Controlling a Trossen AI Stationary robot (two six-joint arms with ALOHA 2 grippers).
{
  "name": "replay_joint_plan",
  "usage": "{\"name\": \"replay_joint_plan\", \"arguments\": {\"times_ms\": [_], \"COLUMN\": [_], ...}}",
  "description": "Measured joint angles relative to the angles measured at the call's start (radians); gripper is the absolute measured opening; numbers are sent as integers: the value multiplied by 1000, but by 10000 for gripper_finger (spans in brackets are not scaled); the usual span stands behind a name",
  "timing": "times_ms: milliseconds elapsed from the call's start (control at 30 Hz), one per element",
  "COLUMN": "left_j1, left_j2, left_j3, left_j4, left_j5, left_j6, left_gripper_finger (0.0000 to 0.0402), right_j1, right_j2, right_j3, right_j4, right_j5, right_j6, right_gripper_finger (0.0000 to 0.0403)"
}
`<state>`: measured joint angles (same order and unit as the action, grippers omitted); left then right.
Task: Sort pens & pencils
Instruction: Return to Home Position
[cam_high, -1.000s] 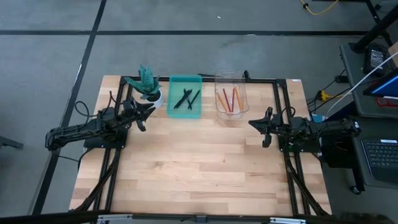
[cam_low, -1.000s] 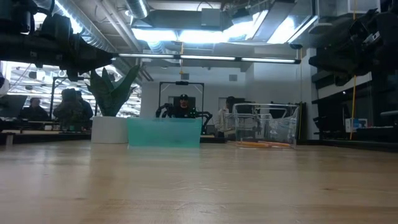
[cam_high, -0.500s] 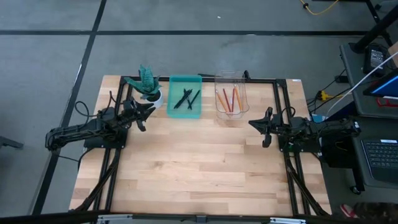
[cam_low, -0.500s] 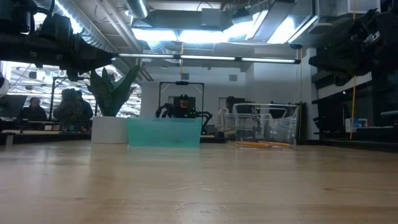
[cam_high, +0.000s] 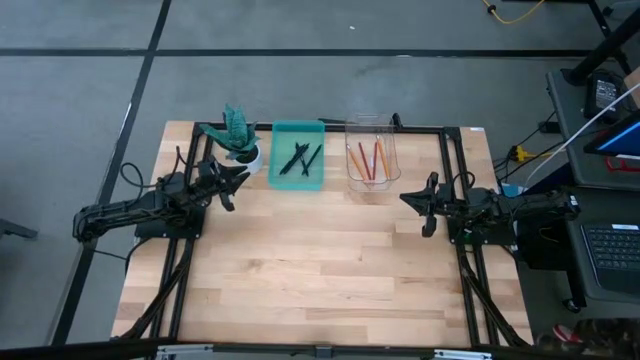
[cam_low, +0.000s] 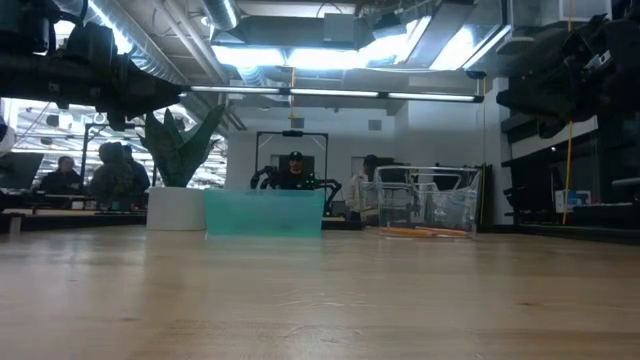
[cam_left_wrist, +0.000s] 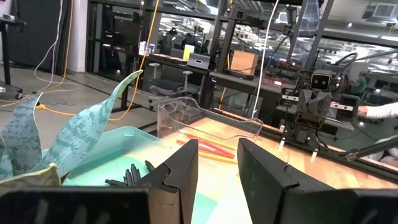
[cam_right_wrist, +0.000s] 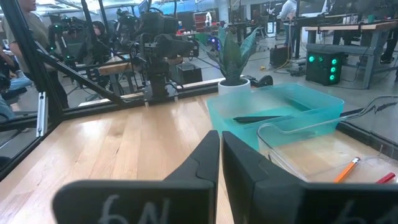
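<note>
Pens (cam_high: 300, 158) inside green bin (cam_high: 297, 184), hidden in low view; left gripper (cam_left_wrist: 217, 154) agape, right gripper (cam_right_wrist: 221, 142) closed.

black pens (cam_high: 300, 158), teal bin (cam_high: 296, 181), orange-red pencils (cam_high: 368, 160)

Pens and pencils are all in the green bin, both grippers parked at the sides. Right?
Not quite: only the pens are in the green bin. The pencils lie in the clear bin beside it, as the high view shows. The left gripper and right gripper do sit at the sides.
</note>
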<state>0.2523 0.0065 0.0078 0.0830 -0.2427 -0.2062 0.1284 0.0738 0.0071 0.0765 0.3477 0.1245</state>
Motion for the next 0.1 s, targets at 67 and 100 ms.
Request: {"name": "replay_joint_plan", "arguments": {"times_ms": [67, 100], "left_j1": [0, 0], "left_j2": [0, 0], "left_j3": [0, 0], "left_j4": [0, 0], "left_j5": [0, 0], "left_j6": [0, 0], "left_gripper_finger": [107, 107], "right_j1": [0, 0], "right_j2": [0, 0], "right_j3": [0, 0], "right_j4": [0, 0], "right_j5": [0, 0], "right_j6": [0, 0], "right_gripper_finger": [21, 21]}}
